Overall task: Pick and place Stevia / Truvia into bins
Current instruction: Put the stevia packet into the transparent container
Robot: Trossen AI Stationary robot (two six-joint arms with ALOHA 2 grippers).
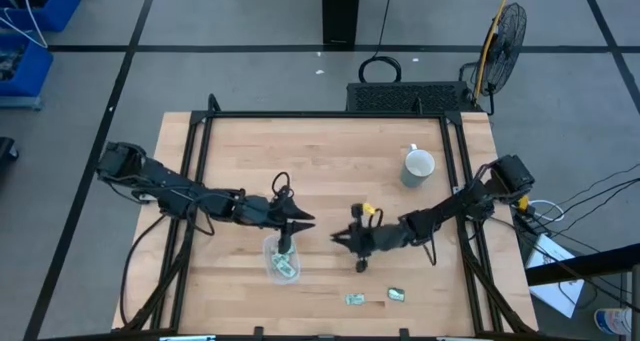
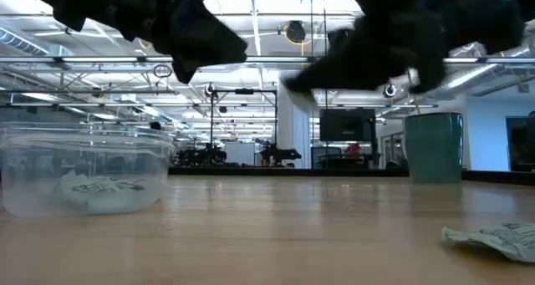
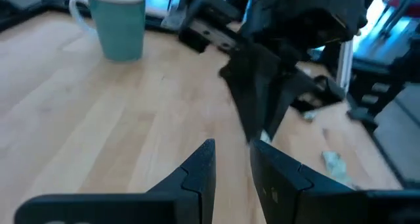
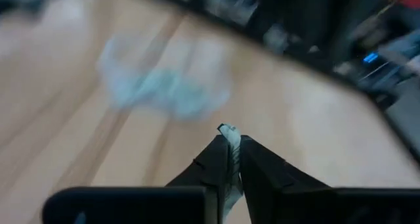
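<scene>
Right gripper carries a packet, with the bin off its tips.

The right gripper point(image 1: 340, 238) hangs over the table point(image 1: 330, 151), fingers clenched on a packet point(image 4: 229, 137) whose pale edge pokes out between the tips. The bin point(image 1: 281, 259) sits just beyond those tips and a little toward the front edge, with packets already inside point(image 2: 100, 190). The left gripper point(image 1: 306, 221) hovers just above the bin, nose to nose with the right one, fingers slightly parted and holding nothing. Two loose packets point(image 1: 355, 299) point(image 1: 396, 295) lie in front of the right gripper, near the front edge. The mug point(image 1: 418, 165) stands well behind it.
</scene>
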